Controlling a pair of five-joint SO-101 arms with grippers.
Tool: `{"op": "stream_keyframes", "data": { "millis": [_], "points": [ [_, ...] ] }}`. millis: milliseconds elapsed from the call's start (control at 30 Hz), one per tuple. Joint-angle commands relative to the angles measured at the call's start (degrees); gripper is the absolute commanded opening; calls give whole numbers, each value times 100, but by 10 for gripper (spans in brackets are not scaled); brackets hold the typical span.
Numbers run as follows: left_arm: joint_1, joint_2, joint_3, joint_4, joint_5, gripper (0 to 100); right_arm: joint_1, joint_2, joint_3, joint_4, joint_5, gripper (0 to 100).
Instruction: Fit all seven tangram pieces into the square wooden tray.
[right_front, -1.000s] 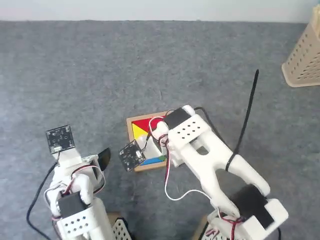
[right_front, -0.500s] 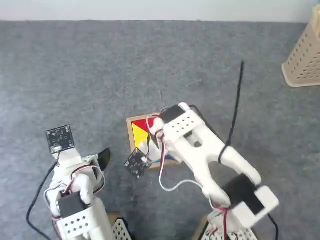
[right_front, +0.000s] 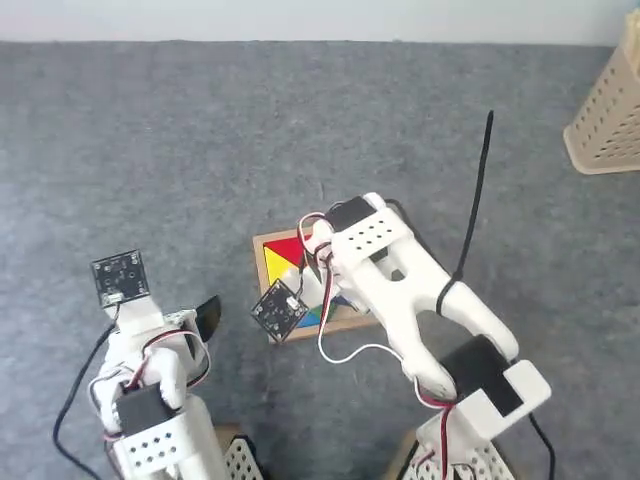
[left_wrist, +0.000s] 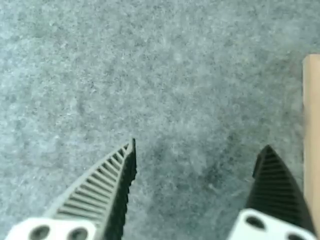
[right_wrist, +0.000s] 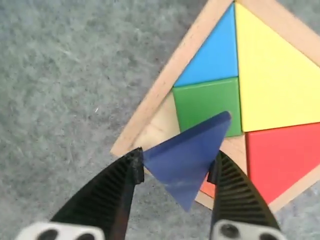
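The square wooden tray (right_front: 262, 246) lies on the grey carpet at the middle, partly under my right arm. In the right wrist view the tray (right_wrist: 165, 87) holds a light blue triangle (right_wrist: 214, 55), a green square (right_wrist: 207, 102), a yellow triangle (right_wrist: 272, 80) and a red triangle (right_wrist: 280, 155). An orange piece (right_wrist: 206, 189) peeks out below. My right gripper (right_wrist: 177, 160) is shut on a dark blue triangle (right_wrist: 182, 162), held tilted above the tray's bare corner. My left gripper (left_wrist: 199, 147) stands open over bare carpet, beside the tray's edge (left_wrist: 311, 125).
A beige perforated basket (right_front: 610, 100) stands at the far right edge. A black cable (right_front: 475, 200) rises from the right arm. The left arm's gripper (right_front: 207, 318) rests near the front left, a little left of the tray. Open carpet lies beyond the tray.
The right arm has shifted slightly over the tray, its wrist swinging toward the front and back again. The left arm has kept still.
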Motion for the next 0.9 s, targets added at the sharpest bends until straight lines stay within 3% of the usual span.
{"op": "stream_keyframes", "data": {
  "millis": [0, 133, 300, 533, 667, 867],
  "points": [
    [-26, -79, -75, 35, -9, 354, -84, -84, -70, 75, 53, 195],
    [-26, -79, -75, 35, -9, 354, -145, -75, -88, 312, 53, 203],
    [-26, -79, -75, 35, -9, 354, -189, -92, -105, 426, 44, 286],
    [-26, -79, -75, 35, -9, 354, -163, -92, -185, 374, -70, 292],
    [-26, -79, -75, 35, -9, 354, -4, -92, -668, 356, -1345, 199],
    [-26, -79, -75, 35, -9, 354, 75, -92, -1767, 585, -4035, 3]
  ]
}}
